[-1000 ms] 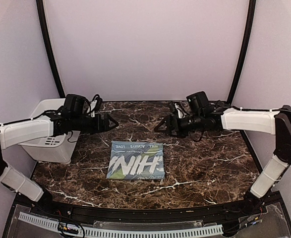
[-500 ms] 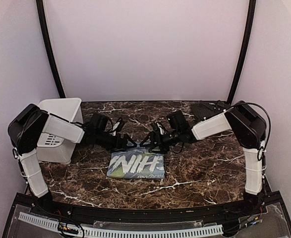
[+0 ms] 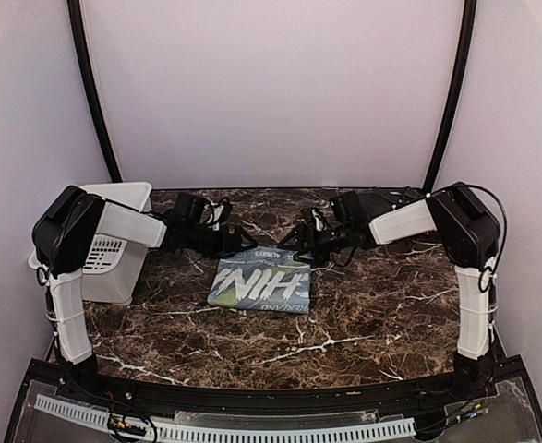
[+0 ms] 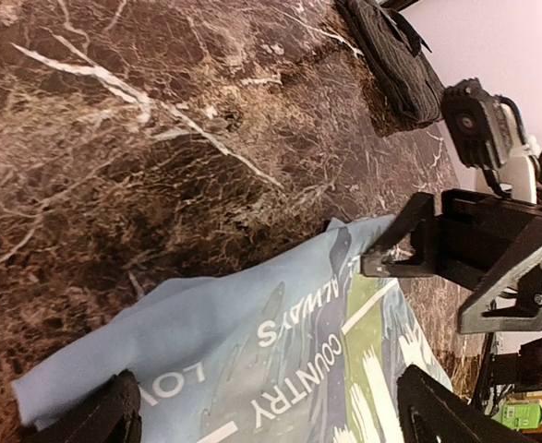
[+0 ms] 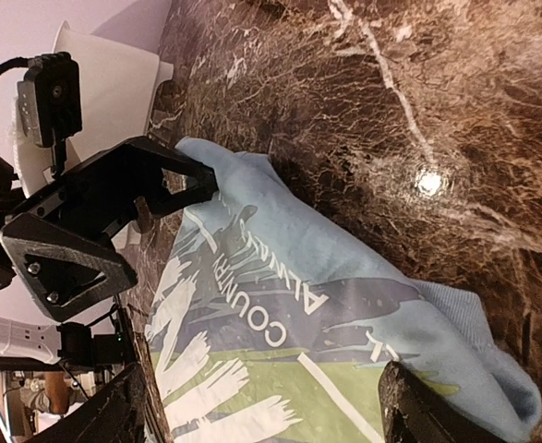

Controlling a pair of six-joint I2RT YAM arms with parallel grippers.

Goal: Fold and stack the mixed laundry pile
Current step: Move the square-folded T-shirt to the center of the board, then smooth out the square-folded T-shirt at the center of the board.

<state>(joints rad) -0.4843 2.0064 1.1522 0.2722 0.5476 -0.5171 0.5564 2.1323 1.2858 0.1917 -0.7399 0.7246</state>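
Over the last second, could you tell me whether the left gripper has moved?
Yes. The left gripper has moved right, away from the white bin, to the far left corner of the light blue T-shirt.

Pale lilac walls (image 3: 271, 92) enclose the scene, with two black poles (image 3: 90, 92). The surface (image 3: 372, 314) is dark, white-veined brown marble.

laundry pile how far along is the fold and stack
Done: the T-shirt lies folded at centre, the black shirt looks folded at the far right. In hand: left fingers and right fingers, both open, sit at the T-shirt's far edge. Left: stacking the two.
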